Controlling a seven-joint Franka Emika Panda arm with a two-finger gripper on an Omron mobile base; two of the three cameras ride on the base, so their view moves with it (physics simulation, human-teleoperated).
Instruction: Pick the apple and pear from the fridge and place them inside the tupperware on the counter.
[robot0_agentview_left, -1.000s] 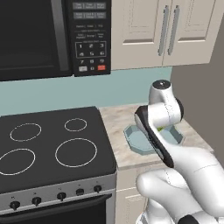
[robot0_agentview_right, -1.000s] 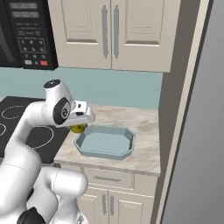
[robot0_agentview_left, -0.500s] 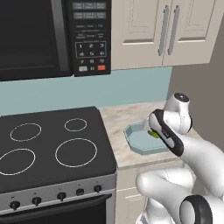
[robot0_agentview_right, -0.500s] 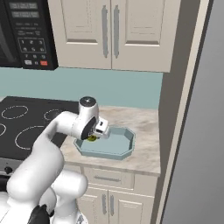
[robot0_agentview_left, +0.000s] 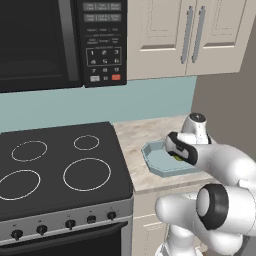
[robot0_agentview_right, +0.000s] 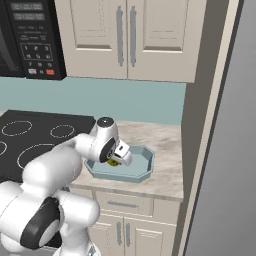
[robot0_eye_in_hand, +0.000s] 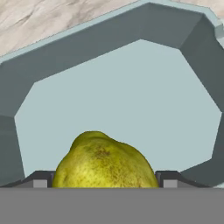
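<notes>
The gripper (robot0_agentview_right: 116, 159) hangs low over the tupperware (robot0_agentview_right: 142, 167), its 2 dark fingers (robot0_eye_in_hand: 40, 179) closed on either side of the pear (robot0_eye_in_hand: 104, 162), which sits clamped between them. In the hand view the yellow-green fruit swells up between the tips, and the pale blue floor and sloped walls of the tray spread out directly beyond it, with a strip of the beige marbled counter (robot0_eye_in_hand: 52, 19) past the far rim. From the left base view the pear (robot0_agentview_left: 178, 158) shows as a small green sliver under the wrist, inside the outline of the tray (robot0_agentview_left: 152, 162). The tray rests on the counter (robot0_agentview_right: 165, 175) straight below the gripper; the black stovetop (robot0_agentview_left: 55, 165) lies off to the gripper's left, the grey fridge (robot0_agentview_right: 225, 150) stands to its right, and the cream cabinets (robot0_agentview_right: 127, 37) hang above it, with the microwave (robot0_agentview_left: 60, 42) above the stove.
</notes>
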